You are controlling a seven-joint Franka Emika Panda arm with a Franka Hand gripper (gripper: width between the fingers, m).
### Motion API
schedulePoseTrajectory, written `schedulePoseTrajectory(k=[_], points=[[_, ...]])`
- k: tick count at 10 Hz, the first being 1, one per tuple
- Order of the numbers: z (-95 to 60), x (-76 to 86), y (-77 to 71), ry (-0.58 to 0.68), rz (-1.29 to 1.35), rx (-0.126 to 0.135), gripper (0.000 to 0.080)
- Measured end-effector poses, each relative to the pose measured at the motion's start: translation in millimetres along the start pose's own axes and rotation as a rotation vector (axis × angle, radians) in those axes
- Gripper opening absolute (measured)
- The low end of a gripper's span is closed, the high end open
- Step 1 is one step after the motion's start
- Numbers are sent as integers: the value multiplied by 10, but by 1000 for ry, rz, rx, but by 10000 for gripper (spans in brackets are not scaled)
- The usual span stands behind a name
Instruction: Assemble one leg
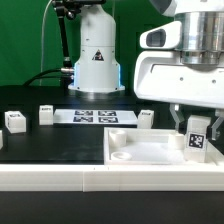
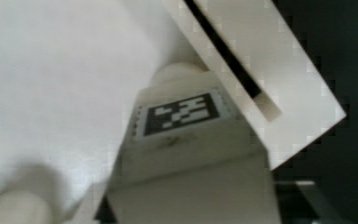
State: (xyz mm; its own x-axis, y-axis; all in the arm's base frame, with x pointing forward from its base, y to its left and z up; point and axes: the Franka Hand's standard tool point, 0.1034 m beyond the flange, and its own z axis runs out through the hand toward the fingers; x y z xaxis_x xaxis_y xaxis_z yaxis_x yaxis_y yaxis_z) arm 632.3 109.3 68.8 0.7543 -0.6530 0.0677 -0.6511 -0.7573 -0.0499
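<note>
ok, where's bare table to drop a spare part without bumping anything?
Free: the black table between the row of loose legs and the white panel, on the exterior view's left. Crowded: the panel's right end, where the claw holds a leg, and the strip around the marker board.

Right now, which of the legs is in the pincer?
The leg at the exterior view's right, held over the white panel in the pincer. The other legs sit loose on the black table, apart from the arm.

Bright even light, blurry wrist view
</note>
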Motion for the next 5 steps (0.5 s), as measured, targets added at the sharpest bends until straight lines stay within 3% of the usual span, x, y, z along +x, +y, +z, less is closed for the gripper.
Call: schedulePoseTrajectory(k=[1,3,4,5], points=[[-4,25,41,11,41,-14,311],[-4,34,54,12,46,-16,312],[2,34,53,12,45,-16,401],[4,32,52,12,45,-16,539]])
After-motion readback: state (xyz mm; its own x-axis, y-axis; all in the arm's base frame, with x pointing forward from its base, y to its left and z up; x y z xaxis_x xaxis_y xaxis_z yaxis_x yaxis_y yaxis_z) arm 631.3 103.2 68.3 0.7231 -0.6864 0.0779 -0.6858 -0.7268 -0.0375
